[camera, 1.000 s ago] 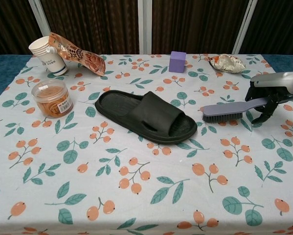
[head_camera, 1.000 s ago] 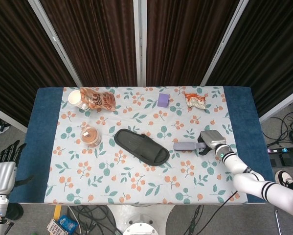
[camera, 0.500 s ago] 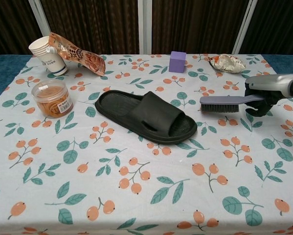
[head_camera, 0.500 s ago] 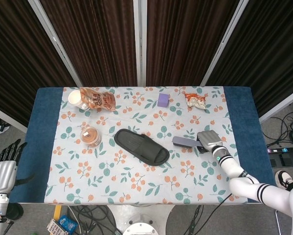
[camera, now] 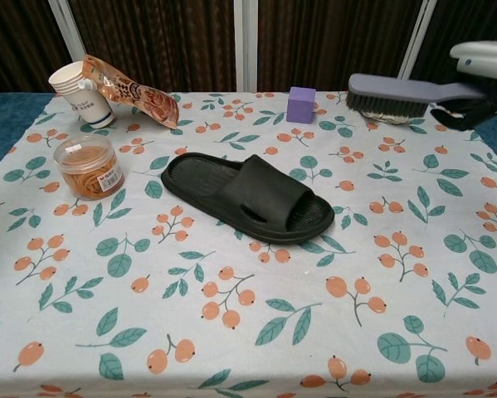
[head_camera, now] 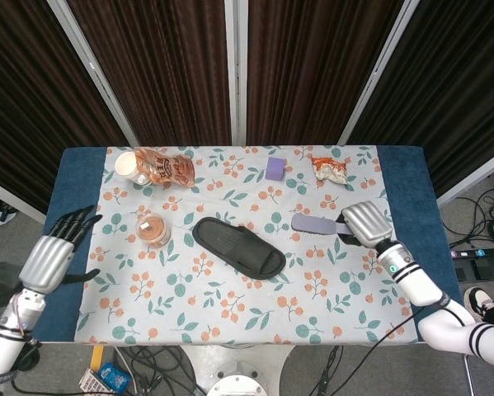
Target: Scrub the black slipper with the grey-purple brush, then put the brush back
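Brush [camera: 397, 89] now raised well clear of the surface [head_camera: 230, 322], carried level, bristles down, over the right side; a moment ago low beside the slipper's toe. Handle clasped in the right robot hand [head_camera: 364, 224]. Black slipper [head_camera: 238, 247] unmoved mid-surface, sole down. Left robot hand [head_camera: 53, 256] newly risen at the left edge, fingers spread, holding nothing. Lift judged complete, scrub not begun: next, across and down onto the slipper's upper, perhaps with the left hand steadying it.
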Available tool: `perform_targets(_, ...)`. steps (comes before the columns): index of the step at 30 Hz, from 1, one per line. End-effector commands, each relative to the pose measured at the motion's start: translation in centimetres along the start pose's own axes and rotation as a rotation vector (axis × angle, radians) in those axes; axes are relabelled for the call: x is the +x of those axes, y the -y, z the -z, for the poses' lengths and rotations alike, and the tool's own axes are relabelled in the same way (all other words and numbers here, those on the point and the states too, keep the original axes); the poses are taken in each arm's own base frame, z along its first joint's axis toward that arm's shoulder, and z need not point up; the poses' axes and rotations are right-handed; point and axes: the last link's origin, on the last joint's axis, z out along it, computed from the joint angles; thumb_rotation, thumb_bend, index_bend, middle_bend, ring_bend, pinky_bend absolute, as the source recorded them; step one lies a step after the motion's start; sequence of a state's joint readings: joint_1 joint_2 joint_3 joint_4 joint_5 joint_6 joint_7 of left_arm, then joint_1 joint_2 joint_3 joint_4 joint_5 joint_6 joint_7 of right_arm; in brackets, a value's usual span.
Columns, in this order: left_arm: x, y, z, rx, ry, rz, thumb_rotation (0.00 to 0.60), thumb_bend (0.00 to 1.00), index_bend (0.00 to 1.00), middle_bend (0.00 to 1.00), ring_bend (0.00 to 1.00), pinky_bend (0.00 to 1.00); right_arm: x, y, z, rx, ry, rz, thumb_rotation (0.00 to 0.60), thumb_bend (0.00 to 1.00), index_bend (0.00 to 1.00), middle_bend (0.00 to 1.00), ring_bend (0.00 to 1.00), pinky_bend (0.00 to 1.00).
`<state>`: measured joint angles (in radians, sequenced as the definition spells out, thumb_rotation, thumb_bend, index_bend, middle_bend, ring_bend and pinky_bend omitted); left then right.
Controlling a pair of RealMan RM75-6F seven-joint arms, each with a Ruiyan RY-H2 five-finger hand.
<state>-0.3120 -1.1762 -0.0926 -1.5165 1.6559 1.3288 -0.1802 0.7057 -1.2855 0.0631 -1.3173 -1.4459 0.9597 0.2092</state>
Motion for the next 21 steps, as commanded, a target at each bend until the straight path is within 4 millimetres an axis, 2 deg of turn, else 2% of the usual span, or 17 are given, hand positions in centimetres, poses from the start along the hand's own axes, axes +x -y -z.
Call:
perform_targets(1,-0.2,-3.4,-5.8,-0.191,0.089,0.054,0.600,0.13,0.15,0.12,0.07,0.12,1.7,0.9,0.4,0.034,-0.036,-0.025,0.600,0.47,1.00,1.00,1.00,1.00)
perform_targets(6,-2.3,-7.3,-12.5,-0.335,0.248,0.020,0.600,0.13,0.14,0.12,0.07,0.12,2.5,1.9,-0.1,0.045,-0.031,-0.006,0.600,0.47,1.00,1.00,1.00,1.00)
perform_targets(9,-3.9,-9.4,-15.4,-0.381,0.306,-0.035,0.600,0.13,0.14,0.12,0.07,0.12,2.3,2.1,-0.2,0.037,-0.022,0.019,0.600,0.47,1.00,1.00,1.00,1.00)
perform_targets(14,-6.6,-11.8,-18.8,-0.400,0.390,-0.127,0.600,0.13,0.14,0.12,0.07,0.12,1.8,2.3,-0.5,0.025,-0.003,0.026,0.600,0.47,1.00,1.00,1.00,1.00)
perform_targets(21,-10.4,-12.6,-20.6,-0.358,0.497,-0.191,0.600,0.14,0.14,0.12,0.07,0.12,1.1,2.6,-0.9,0.023,0.016,0.028,0.600,0.47,1.00,1.00,1.00,1.00)
